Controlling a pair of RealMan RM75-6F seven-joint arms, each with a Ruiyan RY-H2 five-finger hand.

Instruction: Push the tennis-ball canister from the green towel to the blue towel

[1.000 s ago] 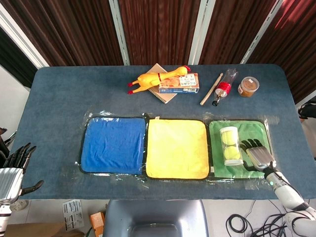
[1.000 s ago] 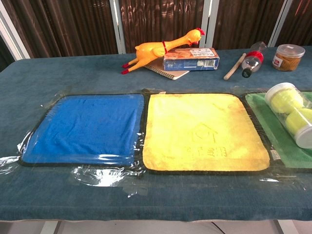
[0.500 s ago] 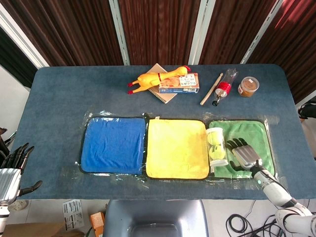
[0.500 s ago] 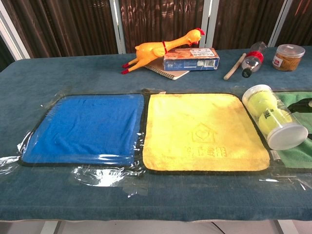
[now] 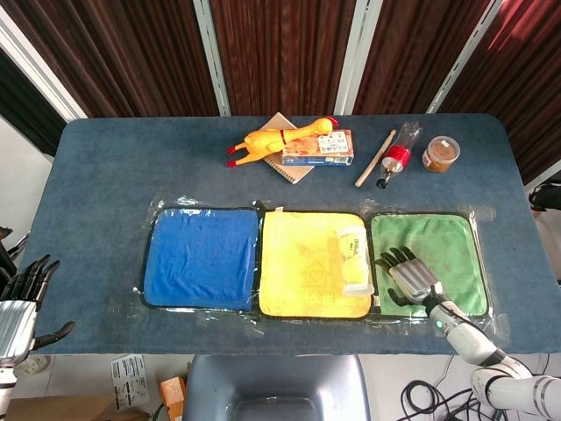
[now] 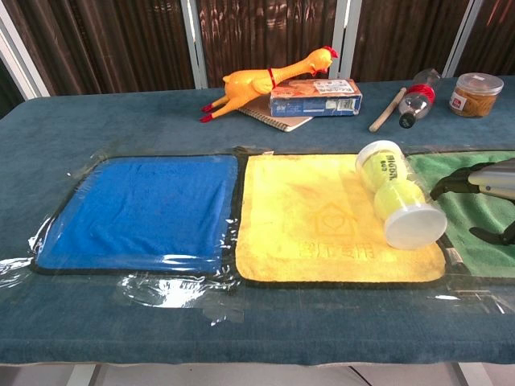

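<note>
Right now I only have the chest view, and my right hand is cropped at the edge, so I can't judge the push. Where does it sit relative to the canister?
Observer: In the head view, the right hand is over the left part of the green towel. Its fingers are spread toward the tennis-ball canister, which lies on the yellow towel.
Operator: Touching it?
Observer: The fingertips are right beside it, but I cannot tell whether they make contact.
Operator: And my left hand?
Observer: The left hand is off the near-left corner of the table, fingers apart, holding nothing.
</note>
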